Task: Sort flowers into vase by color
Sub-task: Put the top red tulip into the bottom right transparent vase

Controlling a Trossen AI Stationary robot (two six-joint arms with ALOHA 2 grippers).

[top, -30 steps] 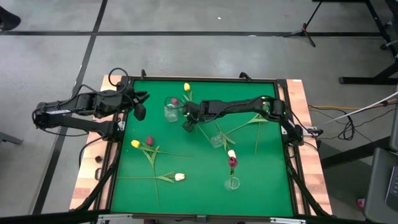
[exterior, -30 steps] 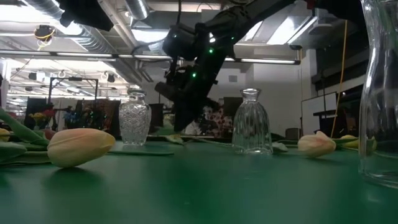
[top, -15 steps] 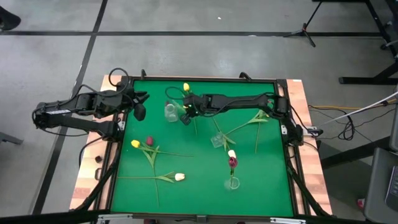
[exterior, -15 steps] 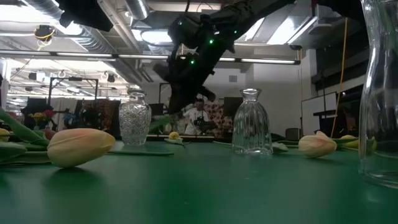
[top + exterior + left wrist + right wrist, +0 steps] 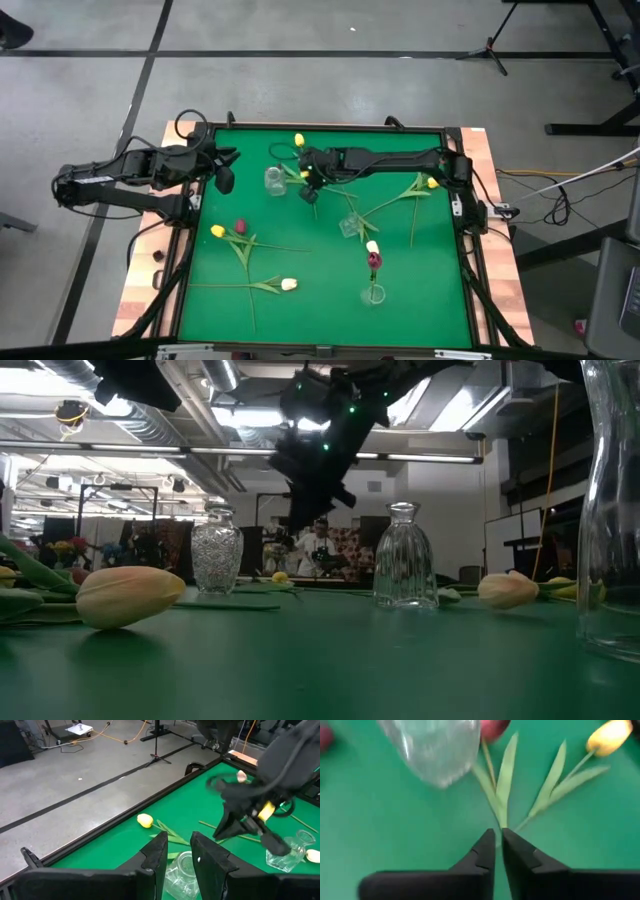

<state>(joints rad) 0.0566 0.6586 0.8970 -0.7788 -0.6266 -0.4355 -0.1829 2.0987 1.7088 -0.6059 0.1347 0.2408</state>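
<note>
no legible text, label, brand mark, number or sign found in any view.
</note>
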